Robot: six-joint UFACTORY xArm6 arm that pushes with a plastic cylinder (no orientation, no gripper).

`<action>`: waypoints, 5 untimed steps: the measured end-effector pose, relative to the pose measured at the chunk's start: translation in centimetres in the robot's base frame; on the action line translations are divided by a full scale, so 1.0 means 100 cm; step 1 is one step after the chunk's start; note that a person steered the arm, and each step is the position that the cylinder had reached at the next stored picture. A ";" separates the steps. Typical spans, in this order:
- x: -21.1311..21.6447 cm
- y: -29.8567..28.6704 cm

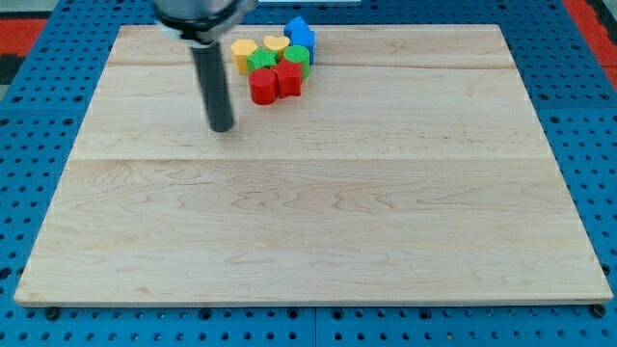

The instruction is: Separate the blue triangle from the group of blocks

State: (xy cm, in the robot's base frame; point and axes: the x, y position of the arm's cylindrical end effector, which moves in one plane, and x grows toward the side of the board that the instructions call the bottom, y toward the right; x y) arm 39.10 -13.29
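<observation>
A tight group of blocks sits near the top edge of the wooden board (pixel 308 193). The blue triangle (pixel 296 25) is at the group's top, touching a blue block (pixel 303 40) just below it. Two yellow blocks (pixel 243 50) (pixel 276 44) lie left of the blue ones. Two green blocks (pixel 260 62) (pixel 296 56) sit below them, and two red blocks (pixel 262 86) (pixel 288 80) form the bottom row. My tip (pixel 222 127) rests on the board below and left of the group, apart from every block.
The board lies on a blue perforated table (pixel 39 96). A red area (pixel 593 19) shows at the view's top right corner. The arm's dark body (pixel 198 12) hangs over the top edge, left of the blocks.
</observation>
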 end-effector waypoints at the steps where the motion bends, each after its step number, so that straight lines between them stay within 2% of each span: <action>1: -0.003 -0.072; 2: -0.028 -0.104; 4: -0.135 -0.082; 5: -0.165 0.019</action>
State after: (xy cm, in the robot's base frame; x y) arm 22.62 -11.37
